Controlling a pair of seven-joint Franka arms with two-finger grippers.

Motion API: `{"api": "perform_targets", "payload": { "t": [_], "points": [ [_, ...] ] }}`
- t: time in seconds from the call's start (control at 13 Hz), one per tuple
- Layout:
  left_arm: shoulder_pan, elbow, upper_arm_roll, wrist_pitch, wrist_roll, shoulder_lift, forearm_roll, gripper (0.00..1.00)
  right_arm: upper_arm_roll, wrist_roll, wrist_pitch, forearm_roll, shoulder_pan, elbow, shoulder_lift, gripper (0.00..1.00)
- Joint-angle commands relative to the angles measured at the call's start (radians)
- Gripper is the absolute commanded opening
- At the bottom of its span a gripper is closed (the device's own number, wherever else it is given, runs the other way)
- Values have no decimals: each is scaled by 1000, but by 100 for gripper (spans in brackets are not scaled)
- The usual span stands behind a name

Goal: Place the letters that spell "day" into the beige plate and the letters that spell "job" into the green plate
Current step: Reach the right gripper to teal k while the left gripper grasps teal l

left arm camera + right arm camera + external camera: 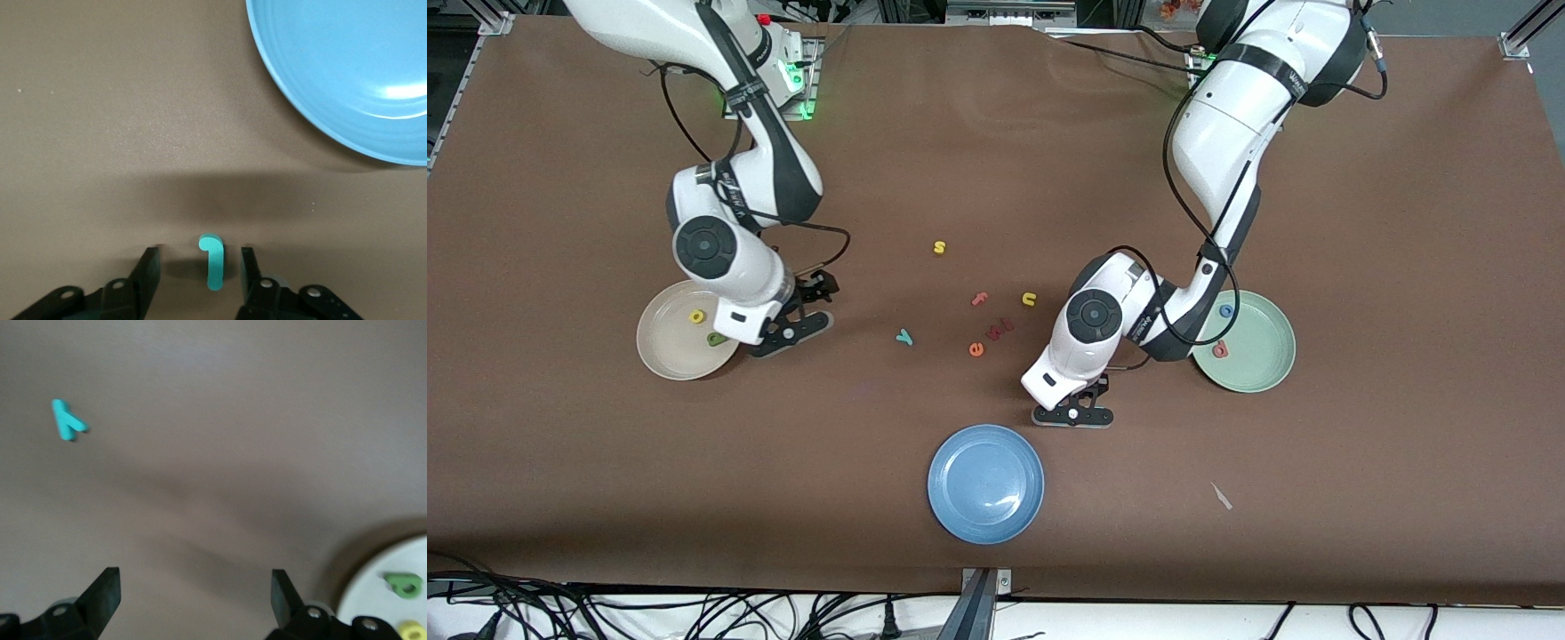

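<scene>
Teal foam, the hook-shaped j (213, 261), lies on the brown bench (1360, 222) between the fingers of the left tool (200, 270), whose jaws stand apart on either side of it without touching. We see that tool down low beside the blue plate (347, 73), toward the left arm's end. The green plate (1267, 373) holds the blue o (1226, 311) and the salmon b (1220, 350). The right tool (193, 593) hangs wide open over the bench just beside the beige plate (660, 351), which holds the yellow a (696, 316) and the olive d (716, 339). The teal y (904, 337) lies on the bench between the two arms.
</scene>
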Motion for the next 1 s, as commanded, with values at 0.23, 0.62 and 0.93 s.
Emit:
{"api": "perform_targets", "payload": {
  "t": [0.23,0.62,0.93],
  "points": [
    [-11,36,5,-6,25,24,39,48,-4,-7,153,0,76,70,125,100],
    [-11,36,4,-6,43,24,39,32,-4,-10,271,5,131,71,165,100],
    [-11,36,4,-6,74,24,39,14,-4,-7,364,8,169,63,205,100]
  ]
}}
